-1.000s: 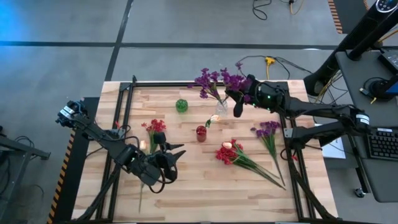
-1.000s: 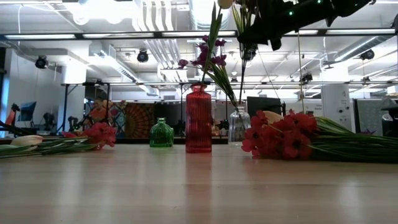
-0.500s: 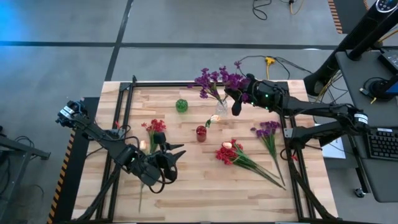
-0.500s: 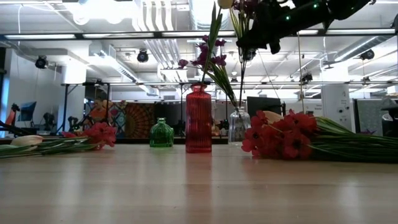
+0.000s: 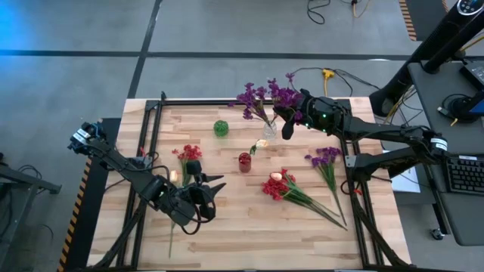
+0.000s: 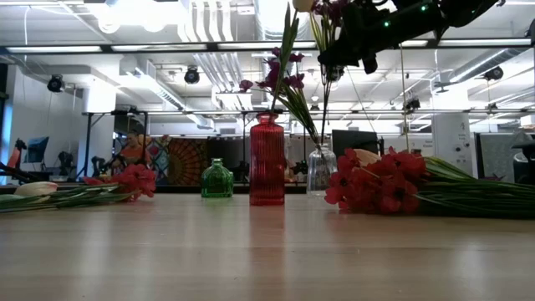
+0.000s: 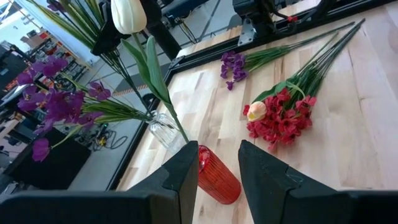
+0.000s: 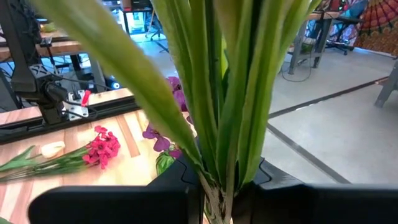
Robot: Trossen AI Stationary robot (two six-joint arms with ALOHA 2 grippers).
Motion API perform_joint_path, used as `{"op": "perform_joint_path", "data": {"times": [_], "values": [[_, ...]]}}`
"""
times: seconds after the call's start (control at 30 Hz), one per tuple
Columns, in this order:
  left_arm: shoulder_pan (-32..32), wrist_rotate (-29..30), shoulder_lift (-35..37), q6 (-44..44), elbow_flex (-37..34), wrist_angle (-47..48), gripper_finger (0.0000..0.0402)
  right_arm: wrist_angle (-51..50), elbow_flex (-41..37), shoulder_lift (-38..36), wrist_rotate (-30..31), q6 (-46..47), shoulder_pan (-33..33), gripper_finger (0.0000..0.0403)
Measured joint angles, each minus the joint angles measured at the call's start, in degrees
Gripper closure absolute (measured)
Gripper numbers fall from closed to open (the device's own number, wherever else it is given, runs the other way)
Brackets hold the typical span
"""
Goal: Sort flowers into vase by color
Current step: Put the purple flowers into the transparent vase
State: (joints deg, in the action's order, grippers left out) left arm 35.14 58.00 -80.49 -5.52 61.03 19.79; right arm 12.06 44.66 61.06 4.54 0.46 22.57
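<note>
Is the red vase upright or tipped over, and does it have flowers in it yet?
Upright. The red vase stands straight on the table in the low view. Whether the stems above its neck go inside, I cannot tell.

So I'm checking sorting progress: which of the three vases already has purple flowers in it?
The clear glass vase, by the right gripper. The green vase stands empty; the red vase has no purple.

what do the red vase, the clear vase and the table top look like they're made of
The red vase looks like tinted glass: see-through, glossy, with fine upright ribs. The clear vase also looks like glass, colourless and ribbed, with stems showing through it; clear plastic cannot be ruled out for either. The table top looks like pale wood, made of narrow planks with visible grain and a smooth, slightly shiny finish.
</note>
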Motion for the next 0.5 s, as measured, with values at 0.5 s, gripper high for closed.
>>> {"op": "perform_joint_path", "data": {"times": [0.5], "values": [[0.07, -0.04, 0.0, -5.58, -0.02, 0.11, 0.0304, -1.87, 0.0, 0.0, -0.02, 0.58, 0.0, 0.0369]]}}
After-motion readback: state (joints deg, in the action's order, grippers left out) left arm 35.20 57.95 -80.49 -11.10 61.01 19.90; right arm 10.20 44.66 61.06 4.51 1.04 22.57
